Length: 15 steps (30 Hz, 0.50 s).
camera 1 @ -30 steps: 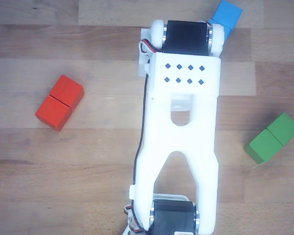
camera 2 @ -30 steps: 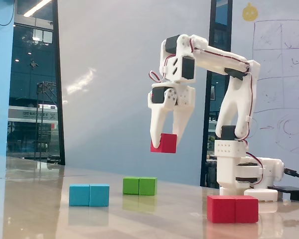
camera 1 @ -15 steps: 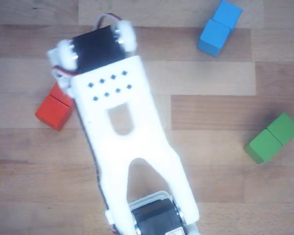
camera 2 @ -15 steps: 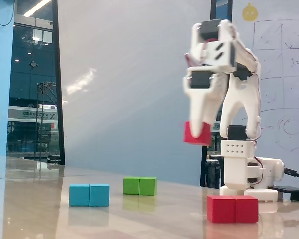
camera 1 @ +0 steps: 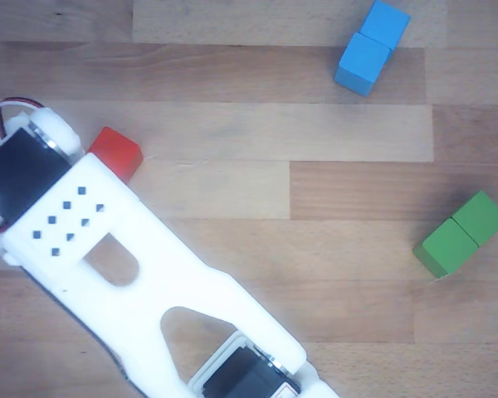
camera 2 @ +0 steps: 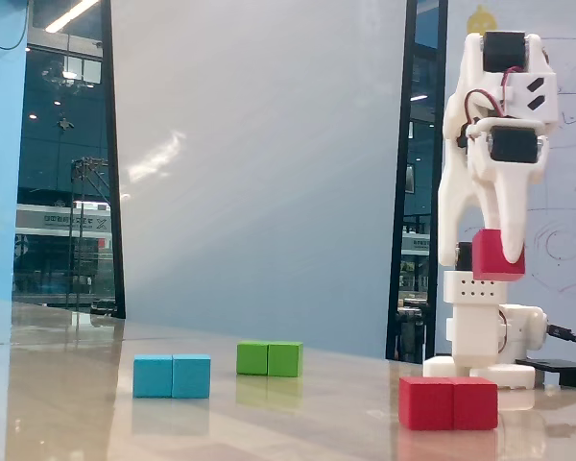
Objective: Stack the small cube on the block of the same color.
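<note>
In the fixed view my gripper [camera 2: 488,261] is shut on the small cube [camera 2: 499,255], a red cube held in the air with the fingers pointing down. The red block [camera 2: 448,402] lies on the table below it, a little to the left, with a clear gap between the two. In the other view, looking down, my white arm [camera 1: 124,257] covers most of the block [camera 1: 116,152], and only one red end shows beside the wrist. The small cube and the fingertips are hidden under the arm there.
A blue oblong block [camera 1: 372,46] [camera 2: 172,376] and a green oblong block [camera 1: 461,233] [camera 2: 269,358] lie apart from the red one on the wooden table. The arm's base [camera 2: 480,336] stands just behind the red block in the fixed view.
The arm has swung with the small cube still held: rightward in the fixed view, leftward in the other view, from near the blue block to above the red block.
</note>
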### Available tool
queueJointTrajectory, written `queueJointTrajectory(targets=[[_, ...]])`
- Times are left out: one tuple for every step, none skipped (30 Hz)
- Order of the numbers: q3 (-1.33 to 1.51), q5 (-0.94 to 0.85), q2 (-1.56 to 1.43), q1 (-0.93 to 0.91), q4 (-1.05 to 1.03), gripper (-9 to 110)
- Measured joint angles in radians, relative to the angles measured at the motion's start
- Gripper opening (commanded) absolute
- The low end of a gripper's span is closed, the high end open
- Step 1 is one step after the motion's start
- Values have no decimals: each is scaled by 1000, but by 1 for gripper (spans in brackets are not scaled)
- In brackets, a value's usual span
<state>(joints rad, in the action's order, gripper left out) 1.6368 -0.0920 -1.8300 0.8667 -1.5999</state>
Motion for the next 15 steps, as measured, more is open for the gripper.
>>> queueJointTrajectory(targets=[[0, 0, 20, -2, 0, 8], [0, 0, 43, -5, 2, 8], [0, 0, 69, -9, 11, 8], [0, 0, 92, -17, 21, 8], [0, 0, 115, -28, 35, 8], [0, 0, 135, -38, 51, 8], [0, 0, 152, -51, 64, 8], [0, 0, 167, -61, 78, 8], [0, 0, 181, -72, 92, 8], [0, 0, 193, -81, 101, 8], [0, 0, 204, -91, 110, 8], [0, 0, 215, -100, 118, 8], [0, 0, 227, -107, 126, 8], [0, 0, 239, -114, 130, 8], [0, 0, 250, -121, 133, 8]])
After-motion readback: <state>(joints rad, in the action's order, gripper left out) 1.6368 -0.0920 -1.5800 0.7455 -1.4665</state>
